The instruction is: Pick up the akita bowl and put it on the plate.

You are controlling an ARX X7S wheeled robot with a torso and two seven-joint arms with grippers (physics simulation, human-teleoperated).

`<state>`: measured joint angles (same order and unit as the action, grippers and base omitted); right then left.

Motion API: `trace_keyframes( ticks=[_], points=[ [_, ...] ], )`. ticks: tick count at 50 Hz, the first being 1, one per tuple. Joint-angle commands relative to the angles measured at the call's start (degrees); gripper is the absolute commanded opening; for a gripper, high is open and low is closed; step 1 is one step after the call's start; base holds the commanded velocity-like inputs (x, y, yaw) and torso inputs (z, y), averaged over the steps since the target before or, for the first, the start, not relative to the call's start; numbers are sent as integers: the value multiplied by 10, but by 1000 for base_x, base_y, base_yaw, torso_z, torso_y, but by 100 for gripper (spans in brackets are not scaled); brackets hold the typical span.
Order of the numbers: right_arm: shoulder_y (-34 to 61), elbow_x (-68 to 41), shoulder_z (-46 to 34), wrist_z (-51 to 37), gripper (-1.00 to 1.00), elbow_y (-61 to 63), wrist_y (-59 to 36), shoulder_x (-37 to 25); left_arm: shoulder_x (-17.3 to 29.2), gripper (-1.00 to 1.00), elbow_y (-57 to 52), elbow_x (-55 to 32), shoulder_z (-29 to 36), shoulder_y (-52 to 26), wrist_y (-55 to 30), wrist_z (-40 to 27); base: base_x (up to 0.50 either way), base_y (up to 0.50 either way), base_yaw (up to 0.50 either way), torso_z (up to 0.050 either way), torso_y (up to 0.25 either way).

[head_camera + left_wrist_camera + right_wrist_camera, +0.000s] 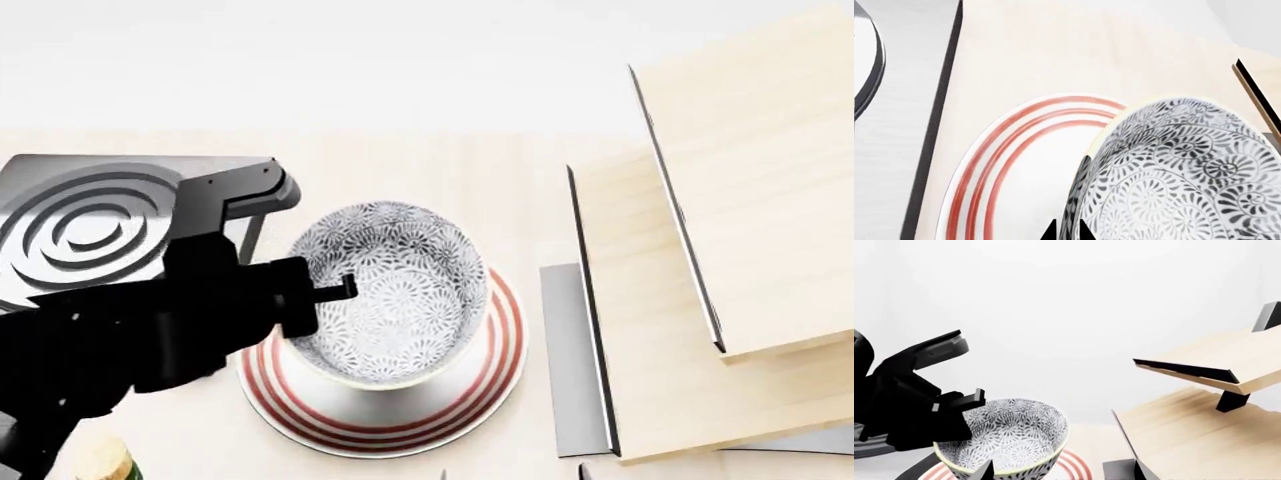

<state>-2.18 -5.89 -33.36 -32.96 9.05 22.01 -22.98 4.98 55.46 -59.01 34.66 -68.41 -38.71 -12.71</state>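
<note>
1. Akita bowl point(387, 295) held over the plate point(501, 345), tilted, rim pinched on the stove side by the left gripper point(320, 295).
2. Fingers point(1084, 195) clamped across the bowl wall, one inside, one outside, seen in the left wrist view.
3. Contact between bowl base and plate: cannot tell.
4. Right gripper point(984, 471) only two dark fingertips, spread apart, at the edge of its own wrist view; open.
5. Stove burner point(87, 225) just beside the plate; wooden shelves point(721, 280) on the opposite side.
</note>
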Motion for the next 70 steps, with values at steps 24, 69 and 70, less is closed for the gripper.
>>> trace_keyframes(
  ticks=[24,69,70],
  points=[
    [1,4,-10,1,100,-7,2,2,-49,-100,154,-14,50,-69,21,60,0,0,0,0,0],
    [6,2,-16,0,100,-16,4,2,-49,-100,195,-87,110,-53,80,48,0,0,0,0,0],
    [6,2,-17,-1,100,-16,4,2,-49,-100,195,-83,105,-52,80,45,0,0,-3,0,0]
  ],
)
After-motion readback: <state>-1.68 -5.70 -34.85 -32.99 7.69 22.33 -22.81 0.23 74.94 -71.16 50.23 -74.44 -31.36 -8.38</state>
